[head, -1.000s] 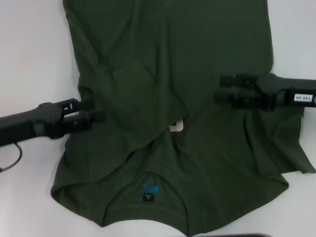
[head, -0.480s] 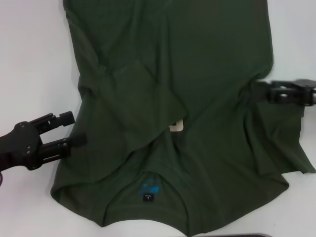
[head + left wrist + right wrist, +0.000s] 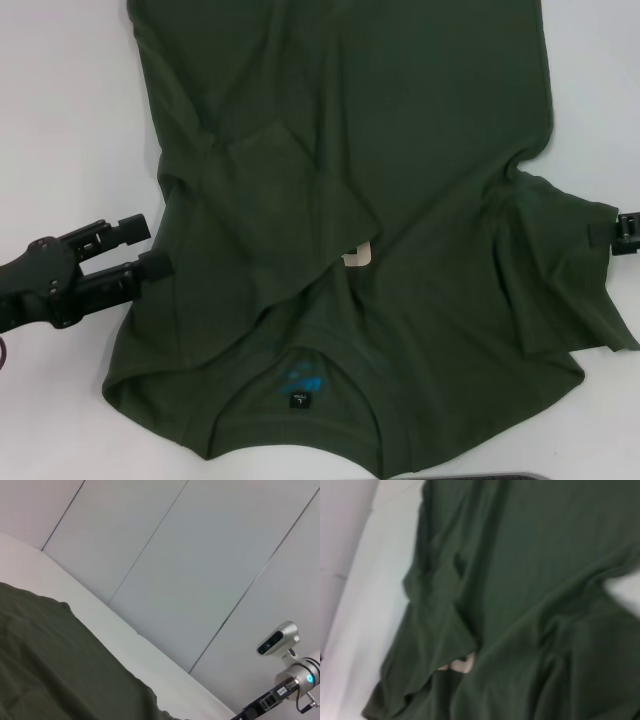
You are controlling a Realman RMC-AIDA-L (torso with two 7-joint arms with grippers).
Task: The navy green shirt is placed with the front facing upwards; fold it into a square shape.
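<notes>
In the head view you see the navy green shirt (image 3: pixel 350 220) spread across the white table (image 3: pixel 70 100), collar toward the robot, with the small black neck tag (image 3: pixel 300 400) and blue print inside the neckline. Only the left sleeve is folded inward over the body, and a scrap of cream lettering (image 3: pixel 358 255) shows beneath the left-hand fold. The left tool (image 3: pixel 148 246) sits at the shirt's left edge with its two fingers spread apart, the nearer fingertip well above the fabric edge and nothing held between them. Only the tip of the right tool (image 3: pixel 622 231) enters at the frame's right border, beside the outspread right sleeve; you cannot tell from here whether its fingers are spread or closed. In the left wrist view you see the shirt (image 3: pixel 55 665) lying flat on the table (image 3: pixel 125 645), a panelled wall (image 3: pixel 200 560) behind, and the other arm with its wrist camera at the far side. The right wrist view is blurred; it appears to show the shirt (image 3: pixel 530 595) with its creased folds and a pale patch of lettering (image 3: pixel 459 666) under one flap, the table (image 3: pixel 370 605) alongside.
</notes>
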